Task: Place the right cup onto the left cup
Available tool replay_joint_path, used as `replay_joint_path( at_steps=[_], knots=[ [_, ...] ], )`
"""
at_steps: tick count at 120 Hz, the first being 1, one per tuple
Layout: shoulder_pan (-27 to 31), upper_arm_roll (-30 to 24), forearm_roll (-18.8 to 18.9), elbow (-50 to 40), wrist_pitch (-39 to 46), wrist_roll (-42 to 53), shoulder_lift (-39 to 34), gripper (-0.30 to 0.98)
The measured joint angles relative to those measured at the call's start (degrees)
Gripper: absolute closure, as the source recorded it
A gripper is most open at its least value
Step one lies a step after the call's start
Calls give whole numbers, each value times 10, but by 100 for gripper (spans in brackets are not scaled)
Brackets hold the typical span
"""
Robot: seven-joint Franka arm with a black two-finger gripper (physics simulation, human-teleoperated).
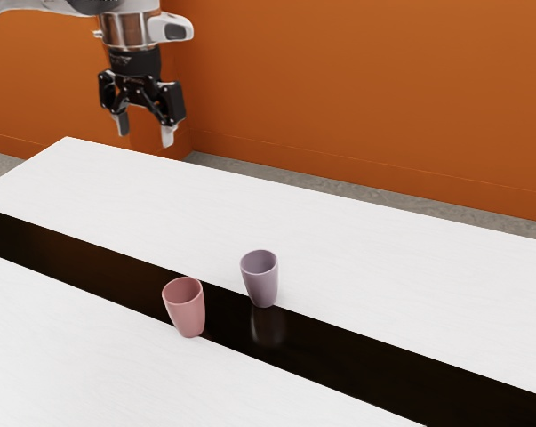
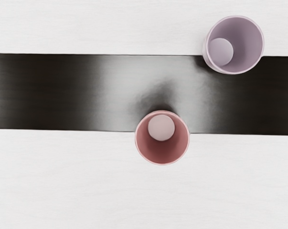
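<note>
Two cups, both upright, mouths up, standing apart on the white table [image 1: 383, 258]. Pink cup [image 1: 188, 313]: sits toward the exterior view's left and closer to that camera, base across the near edge of the dark strip [image 1: 365, 356]. Purple cup [image 1: 261, 285]: sits toward the exterior view's right and farther back, base at the strip's opposite edge. Both narrow toward the base. Cannot tell from side alone which counts as "right" and which as "left" for the task.

Gripper [image 1: 145, 135]: hangs high at the exterior view's upper left, well apart from both cups, fingers [image 1: 169, 136] pointing down. Jaws: stand spread, with a clear gap between the tips. Arm [image 1: 36, 7]: comes in from the exterior view's upper left, mostly cut off by the frame; is pale, with a metallic band above the black gripper.

Wrist view: looks down into both cups. Shows round, pale inner bottoms and full rims. Confirms the spacing, with the strip running between the two white parts of the tabletop and a cup at each edge. Also shows a bright sheen on the strip, plus a dark smudge beside the pink cup. Exterior view: shows a faint reflection next to the purple cup's base.

Background: includes an orange wall [image 1: 365, 89] and gray floor [image 1: 339, 189] beyond the table.
</note>
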Motion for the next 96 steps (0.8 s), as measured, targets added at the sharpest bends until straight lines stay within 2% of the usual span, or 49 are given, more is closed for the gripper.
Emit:
replay_joint_path(
  at_steps=[20,59,81,96],
  knots=[
    [-2,0,-2,-2,25,-3,9,0],
    [-1,1,-19,11,90,-4,118,0],
    [0,0,-31,65,119,-5,187,0],
    [-1,-8,-43,57,141,-6,206,0]
  ],
)
